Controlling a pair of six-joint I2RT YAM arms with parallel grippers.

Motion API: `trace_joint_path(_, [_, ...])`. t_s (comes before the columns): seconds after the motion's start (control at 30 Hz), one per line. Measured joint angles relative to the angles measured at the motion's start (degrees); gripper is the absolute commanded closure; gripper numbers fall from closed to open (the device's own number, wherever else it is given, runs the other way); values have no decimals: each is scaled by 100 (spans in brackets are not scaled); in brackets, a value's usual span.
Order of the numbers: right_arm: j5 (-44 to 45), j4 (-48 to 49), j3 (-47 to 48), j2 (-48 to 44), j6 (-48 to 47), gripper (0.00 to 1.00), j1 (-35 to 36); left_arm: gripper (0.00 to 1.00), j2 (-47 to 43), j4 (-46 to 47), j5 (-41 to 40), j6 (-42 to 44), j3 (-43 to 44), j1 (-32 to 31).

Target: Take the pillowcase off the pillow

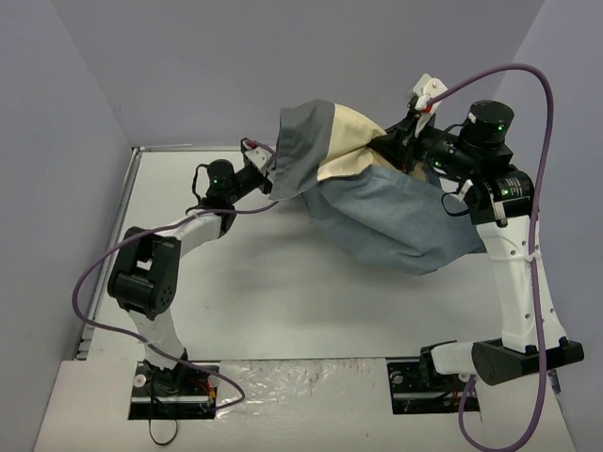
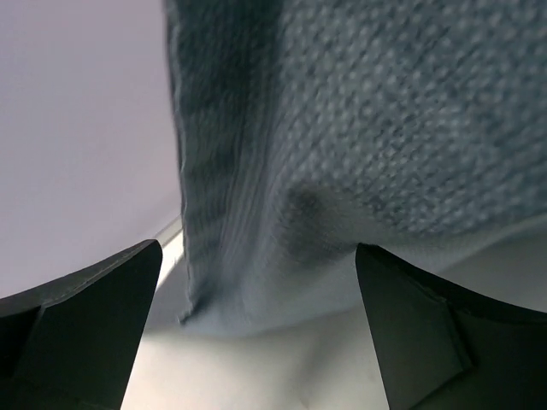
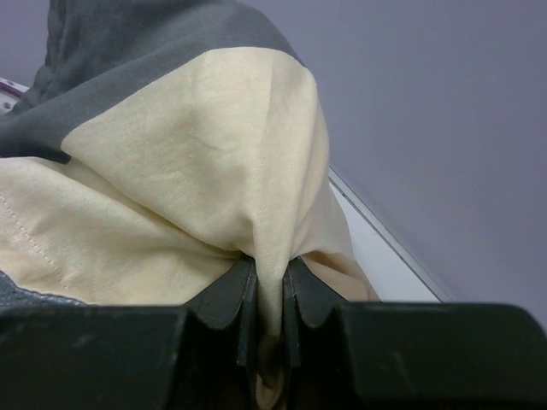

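The pillowcase (image 1: 396, 212) hangs bunched above the table's back right, grey-blue face out, with a cream stripe (image 1: 353, 141) and a grey stripe at its top. My right gripper (image 1: 403, 151) is shut on a fold of the cream stripe (image 3: 171, 171); the fold is pinched between its fingers (image 3: 231, 299). My left gripper (image 1: 266, 169) is open at the cloth's left edge. In the left wrist view the grey-blue cloth (image 2: 342, 128) hangs just ahead of the gap between the spread fingers (image 2: 85, 325), not gripped. The pillow is hidden.
The white table top (image 1: 283, 301) lies under the hanging cloth, with a raised rim on its left side (image 1: 127, 217). Purple walls close in the back and sides. Purple cables loop over the right arm (image 1: 528, 85) and beside the left arm (image 1: 85, 282).
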Motion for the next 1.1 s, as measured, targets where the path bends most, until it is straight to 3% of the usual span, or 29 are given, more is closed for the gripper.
trace_joint_path(0.1, [-164,0,0,-7,109,100,-7,8,586,474,446,-251,487,9])
trace_joint_path(0.17, [-247,2,0,-20,175,100,-9,18,914,938,754,-601,678,9])
trace_joint_path(0.2, [-278,4,0,-28,195,100,-28,27,1062,1217,920,-833,723,9])
trace_joint_path(0.23, [-306,4,0,-35,214,100,-37,50,1202,1521,1075,-1082,743,9])
trace_joint_path(0.33, [-369,11,0,-42,284,100,-42,78,1497,2122,1456,-1770,745,35])
trace_joint_path(0.37, [-382,11,0,-42,306,100,-48,97,1545,2221,1550,-1961,737,42])
trace_joint_path(0.57, [-413,129,-9,-50,459,100,-223,98,1099,2446,1690,-2946,251,433])
trace_joint_path(0.73, [-153,560,-129,-179,820,100,-413,98,-382,2238,1587,-3357,-282,1287])
trace_joint_path(0.93, [802,1069,-494,-361,1510,100,-413,98,-2977,660,898,-2752,114,1803])
trace_joint_path(1.1, [1366,1912,-1143,-592,2514,100,-407,98,-3856,-328,647,-2498,984,1679])
